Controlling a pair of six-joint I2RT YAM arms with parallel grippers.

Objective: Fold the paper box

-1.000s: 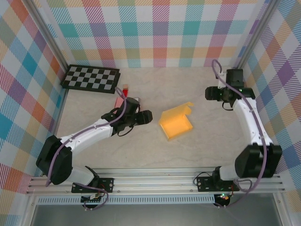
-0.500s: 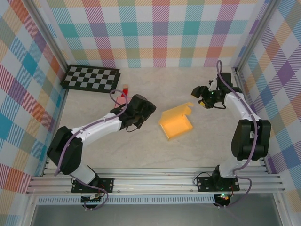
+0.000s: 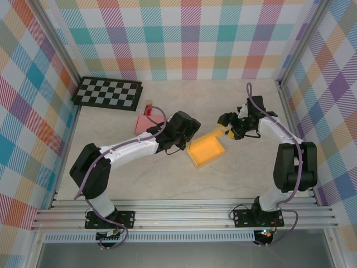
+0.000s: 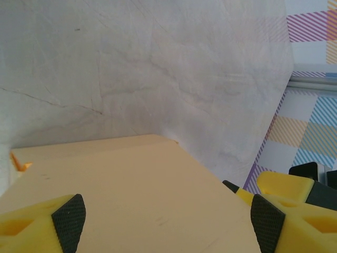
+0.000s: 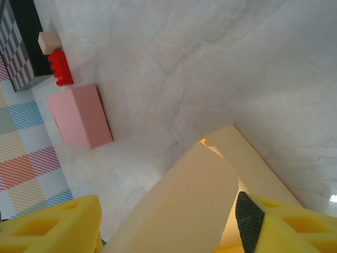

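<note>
The paper box (image 3: pixel 205 151) is a yellow-orange open tray lying mid-table. My left gripper (image 3: pixel 188 134) sits at its left rim. In the left wrist view that gripper (image 4: pixel 167 221) is open, and a flat panel of the box (image 4: pixel 131 190) spreads between and below its black pads (image 4: pixel 68 221). My right gripper (image 3: pixel 227 127) hovers at the box's far right corner. In the right wrist view it (image 5: pixel 163 221) is also open, and a raised flap of the box (image 5: pixel 184 205) stands between its fingers, its edge close to the right pad (image 5: pixel 247 221).
A pink block (image 3: pixel 143 124) lies just behind my left arm, with a red brick (image 5: pixel 60 67) and a beige cube (image 5: pixel 49 41) behind it. A checkerboard (image 3: pixel 109 92) rests at the back left. Plaid walls enclose the table on three sides.
My left gripper has travelled right, up to the box's left rim. My right arm has swung down and left onto the box's far right corner flap. The box has shifted slightly.
</note>
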